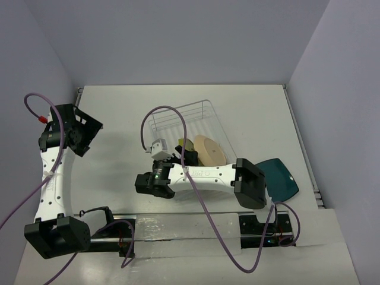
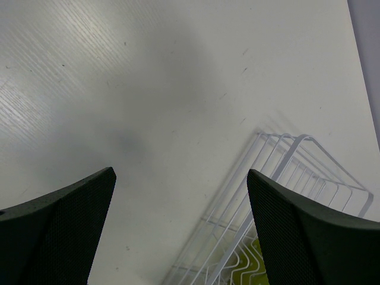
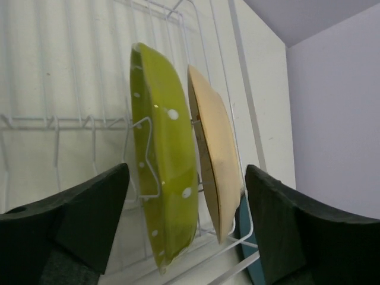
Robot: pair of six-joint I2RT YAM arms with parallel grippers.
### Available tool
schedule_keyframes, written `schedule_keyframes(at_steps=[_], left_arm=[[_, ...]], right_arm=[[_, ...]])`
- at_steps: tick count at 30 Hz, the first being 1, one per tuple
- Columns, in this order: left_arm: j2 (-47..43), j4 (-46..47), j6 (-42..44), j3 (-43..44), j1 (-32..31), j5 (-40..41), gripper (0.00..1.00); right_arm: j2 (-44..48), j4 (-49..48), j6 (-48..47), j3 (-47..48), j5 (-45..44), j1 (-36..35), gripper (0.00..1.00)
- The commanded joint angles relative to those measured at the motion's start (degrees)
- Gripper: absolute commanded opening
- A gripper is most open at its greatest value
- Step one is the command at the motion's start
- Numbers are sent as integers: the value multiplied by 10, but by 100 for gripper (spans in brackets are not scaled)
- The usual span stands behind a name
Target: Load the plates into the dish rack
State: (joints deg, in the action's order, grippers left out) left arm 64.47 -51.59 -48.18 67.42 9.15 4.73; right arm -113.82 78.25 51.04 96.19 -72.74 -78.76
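The yellow-green plate [image 3: 163, 166] and beige plate [image 3: 217, 160] stand on edge in the dish rack [image 1: 178, 119]. The right gripper [image 3: 185, 196] straddles them wide open, touching neither. The left gripper [image 2: 181, 178] is also wide. Best to back out straight, then fetch the 1 teal plate [image 1: 280, 177] lying beside the rack.

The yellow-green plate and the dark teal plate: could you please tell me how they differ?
The yellow-green plate stands on edge inside the dish rack; the dark teal plate lies on the table outside it. The yellow-green plate has pale dots; the dark teal plate looks plain.
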Motion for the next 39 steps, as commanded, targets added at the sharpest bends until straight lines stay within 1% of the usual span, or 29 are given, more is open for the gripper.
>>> schedule_keyframes(at_steps=[1, 2, 4, 7, 9, 11, 12, 14, 16, 17, 18, 21, 24, 27, 28, 31, 34, 36, 38, 39], left_arm=[[-10, 22, 6, 24, 2, -11, 99], [-10, 24, 5, 24, 2, -14, 99], [-10, 27, 10, 29, 2, -16, 99], [-6, 23, 15, 48, 2, -3, 99], [-3, 20, 20, 62, 2, 2, 99], [2, 19, 28, 84, 3, -1, 99], [6, 19, 34, 99, 3, -7, 99], [8, 19, 40, 111, 4, -15, 99], [8, 21, 44, 115, 5, -17, 99], [7, 22, 44, 117, 6, -16, 99], [8, 25, 42, 120, 8, -18, 99], [11, 49, 31, 132, 8, -39, 99], [22, 78, 27, 144, 8, -92, 99], [31, 93, 22, 154, 8, -91, 99], [36, 94, 20, 160, 7, -82, 99], [43, 103, 18, 168, 8, -77, 99], [67, 120, 21, 180, 8, -98, 99], [79, 144, 26, 182, 4, -126, 99], [95, 166, 32, 182, -1, -143, 99], [102, 169, 34, 187, -8, -148, 99]], right_arm=[[40, -51, -68, 74, 42, -23, 89], [49, -87, -97, 71, 65, -24, 90], [82, -171, -149, 35, 132, -25, 91], [140, -283, -207, -12, 235, -24, 93], [178, -331, -227, -26, 264, -19, 94], [213, -357, -230, -42, 317, -6, 94], [259, -378, -226, -57, 353, 14, 94], [308, -405, -212, -79, 383, 51, 95], [375, -427, -196, -123, 389, 110, 96], [420, -435, -181, -141, 385, 133, 97], [446, -438, -168, -157, 384, 152, 99], [545, -430, -106, -243, 414, 266, 100], [616, -393, -60, -313, 457, 413, 100], [637, -349, -47, -350, 480, 530, 100], [642, -333, -39, -366, 485, 555, 100], [653, -334, -42, -417, 545, 680, 100], [670, -373, -55, -490, 624, 837, 100], [668, -392, -70, -521, 663, 938, 100], [667, -411, -82, -547, 707, 987, 100], [667, -416, -81, -564, 714, 1024, 100]])
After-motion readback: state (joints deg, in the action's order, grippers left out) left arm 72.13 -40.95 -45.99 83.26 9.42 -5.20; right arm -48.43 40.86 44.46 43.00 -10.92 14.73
